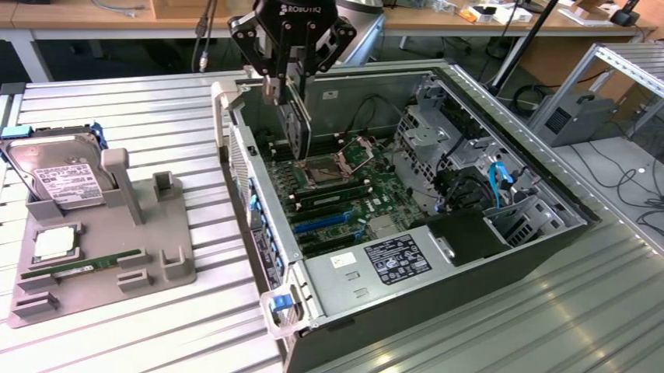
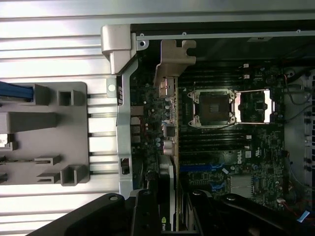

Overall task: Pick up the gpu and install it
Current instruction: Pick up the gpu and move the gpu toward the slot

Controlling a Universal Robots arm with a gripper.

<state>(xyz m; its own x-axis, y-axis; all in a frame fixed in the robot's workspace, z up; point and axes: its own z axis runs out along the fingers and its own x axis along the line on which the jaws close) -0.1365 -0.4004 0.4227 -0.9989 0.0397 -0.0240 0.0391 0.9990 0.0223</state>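
The gpu (image 1: 298, 128), a thin dark card, hangs on edge over the rear part of the open computer case (image 1: 539, 225), above the motherboard (image 1: 379, 194). My gripper (image 1: 288, 84) is shut on its upper edge. In the wrist view the gpu (image 2: 170, 142) is seen edge-on between my fingers (image 2: 145, 211), with its silver end bracket (image 2: 174, 61) close to the case's rear wall. The card is held off the board, above the area beside the CPU socket (image 1: 332, 167). The blue expansion slot (image 1: 323, 224) lies further toward the case's near side in the exterior view.
A grey parts holder (image 1: 155, 256) at the exterior view's left carries a silver hard drive (image 1: 64, 180), a CPU chip (image 1: 52, 245) and a RAM stick (image 1: 83, 268). Drive cages (image 1: 436, 140) and cables (image 1: 496, 183) line the case's right side. The slatted metal table (image 1: 498, 326) surrounds everything.
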